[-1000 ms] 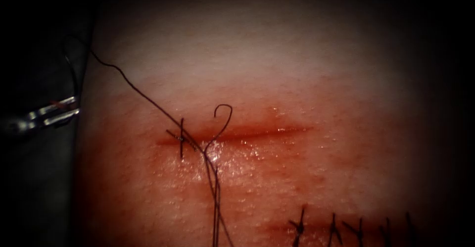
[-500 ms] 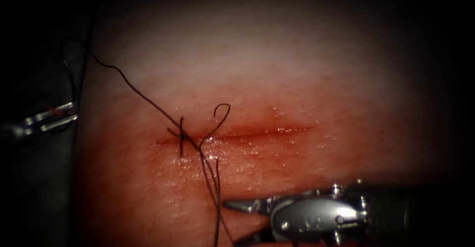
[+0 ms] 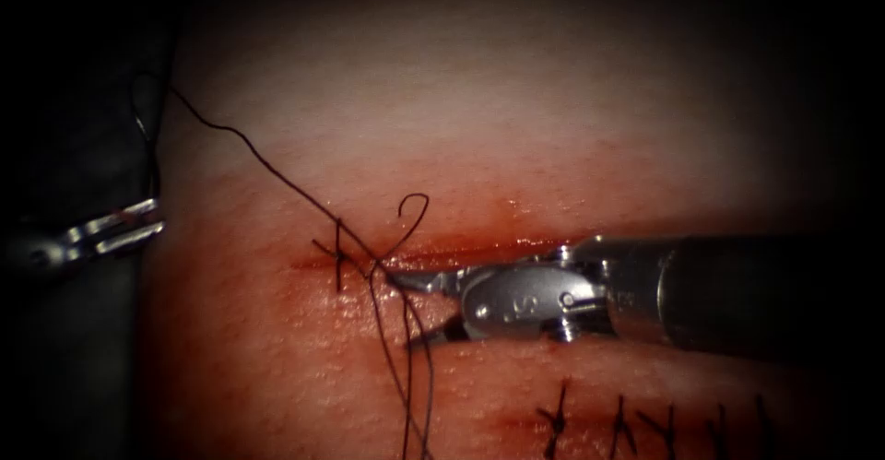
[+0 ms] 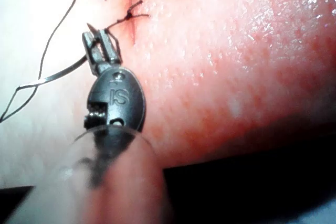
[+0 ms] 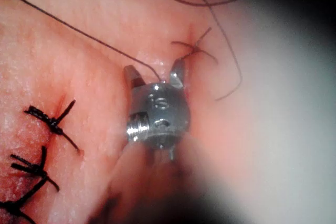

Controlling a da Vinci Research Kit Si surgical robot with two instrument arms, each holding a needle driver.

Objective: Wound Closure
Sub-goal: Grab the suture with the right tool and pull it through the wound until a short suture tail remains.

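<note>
Two tools in play. Right arm's steel needle driver point(image 3: 406, 311) sits on the long red cut point(image 3: 442, 257), just right of the dark knotted stitch point(image 3: 339, 255) at the cut's left end. Its jaws are spread and hold nothing. In the right wrist view, one strand of the thin dark thread point(image 3: 258, 156) runs between them.

Left arm's steel needle driver point(image 3: 152, 218) is well left of the cut, off the edge of the pale pink pork tissue point(image 3: 507, 128). In the left wrist view its jaws are clamped on the thin curved silver needle point(image 4: 58, 77) close to one end, with a short stub poking out past them. Can't tell which end. Needle isn't in the tissue.

Handling, my read:
- Thread: light, limp, likely slick from the red fluid. Take it flat in the jaws, clear of the knot and of the curled free tail point(image 3: 419, 204) just above the cut.
- Needle: stiff and thin, and will likely twist in an end grip. Mid-curve would be steadier.
- Tissue: soft and wet, so the cut's edges should tear under a hard pull.
</note>
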